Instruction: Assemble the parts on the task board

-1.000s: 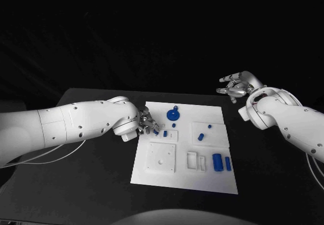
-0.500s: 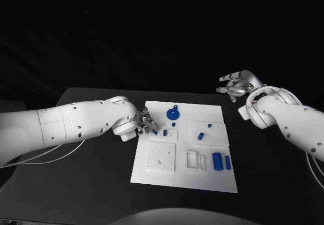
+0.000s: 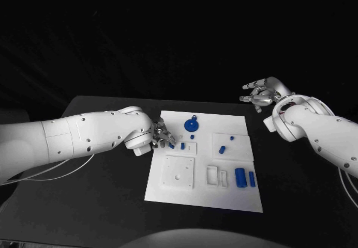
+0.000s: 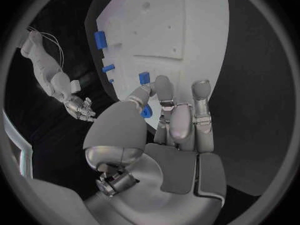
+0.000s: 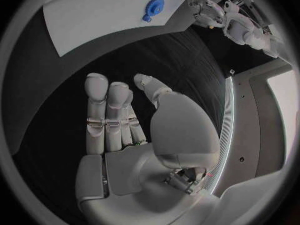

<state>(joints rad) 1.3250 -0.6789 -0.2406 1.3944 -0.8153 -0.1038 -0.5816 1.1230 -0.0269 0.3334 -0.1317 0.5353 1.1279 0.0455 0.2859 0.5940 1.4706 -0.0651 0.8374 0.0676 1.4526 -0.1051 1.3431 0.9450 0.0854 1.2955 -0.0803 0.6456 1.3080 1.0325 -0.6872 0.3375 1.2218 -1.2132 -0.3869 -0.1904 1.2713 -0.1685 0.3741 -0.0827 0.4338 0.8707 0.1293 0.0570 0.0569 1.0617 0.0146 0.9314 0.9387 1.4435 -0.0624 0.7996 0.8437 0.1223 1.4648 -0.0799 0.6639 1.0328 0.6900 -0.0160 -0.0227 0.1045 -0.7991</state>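
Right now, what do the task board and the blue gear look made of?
Task board: likely rigid plastic, matte white, with cleanly cut recesses; coated metal possible. Blue gear: probably moulded or printed plastic, uniform saturated blue, no metallic shine.

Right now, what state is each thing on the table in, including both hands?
Left hand: at the board's left edge, fingers pinching a small blue part.
Right hand: raised off the board, open, holding nothing.
White board: flat on the table.
Round blue part: lying on the board's far end.
Big blue block: lying on the board's near right, untouched.
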